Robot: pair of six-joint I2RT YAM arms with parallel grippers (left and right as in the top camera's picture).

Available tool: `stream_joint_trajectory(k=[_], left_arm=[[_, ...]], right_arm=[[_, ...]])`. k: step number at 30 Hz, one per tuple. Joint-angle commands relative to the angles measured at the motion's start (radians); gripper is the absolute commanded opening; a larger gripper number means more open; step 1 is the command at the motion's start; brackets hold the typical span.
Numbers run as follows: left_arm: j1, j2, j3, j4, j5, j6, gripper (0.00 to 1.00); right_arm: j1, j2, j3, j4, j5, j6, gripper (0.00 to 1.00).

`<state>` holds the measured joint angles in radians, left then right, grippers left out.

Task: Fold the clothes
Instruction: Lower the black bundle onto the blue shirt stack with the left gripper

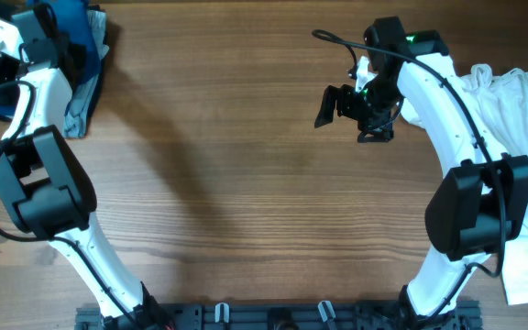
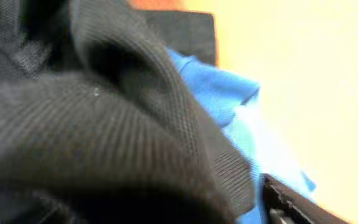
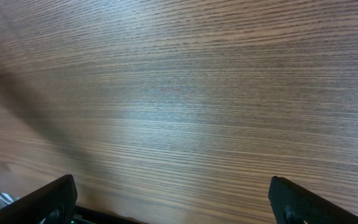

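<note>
Black ribbed fabric of the clothes (image 2: 104,124) fills most of the left wrist view, bunched up close to the camera. It lies on a blue shirt (image 2: 229,99). My left gripper (image 1: 5,41) is at the table's far left corner, over that pile. Only one of its fingers (image 2: 284,200) shows, standing far out to the side, so the jaws are open; the black fabric hides the other finger. My right gripper (image 1: 333,104) hovers open over bare wood at the upper right, with nothing between its fingers (image 3: 55,198).
The blue shirt (image 1: 88,64) spreads over the far left corner and hangs toward the table edge. A white T-shirt (image 1: 521,137) lies crumpled along the right side, under the right arm. Wooden tabletop (image 1: 246,183) lies between the arms.
</note>
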<state>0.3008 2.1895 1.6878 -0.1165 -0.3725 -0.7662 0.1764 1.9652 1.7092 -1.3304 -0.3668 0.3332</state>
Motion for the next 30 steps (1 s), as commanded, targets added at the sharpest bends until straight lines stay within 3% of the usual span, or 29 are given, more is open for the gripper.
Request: stream_joint_trajectory(k=[1,5,8,9,10,11,12,18,26,30], left_arm=[[0.005,0.027,0.017,0.053,0.03,-0.004,0.99],[0.005,0.031,0.017,0.1,0.071,-0.004,0.99],[0.002,0.031,0.017,0.119,0.085,-0.004,0.8],[-0.002,0.031,0.017,0.122,0.091,-0.004,0.67],[-0.005,0.031,0.017,0.126,0.094,-0.004,0.64],[-0.011,0.031,0.018,0.129,0.097,-0.004,0.78],[-0.016,0.031,0.018,0.132,0.096,-0.003,1.0],[-0.037,0.031,0.018,0.188,0.096,0.003,0.99],[-0.031,0.031,0.018,0.436,0.095,0.003,1.0],[-0.005,0.034,0.018,0.461,0.096,0.003,1.0]], right_arm=[[0.008,0.0,0.008,-0.004,-0.024,0.01,1.0],[0.008,0.0,0.008,-0.002,-0.024,0.01,1.0],[0.008,0.0,0.008,0.008,-0.024,0.01,1.0],[0.008,0.0,0.008,0.01,-0.024,0.01,1.0],[0.008,0.0,0.008,0.013,-0.024,0.011,1.0],[0.008,0.0,0.008,0.013,-0.024,0.011,1.0],[0.008,0.0,0.008,0.012,-0.024,0.011,1.0],[0.008,0.0,0.008,0.003,-0.027,0.01,1.0],[0.008,0.0,0.008,-0.014,-0.027,0.008,1.0],[0.008,0.0,0.008,-0.02,-0.027,0.008,1.0]])
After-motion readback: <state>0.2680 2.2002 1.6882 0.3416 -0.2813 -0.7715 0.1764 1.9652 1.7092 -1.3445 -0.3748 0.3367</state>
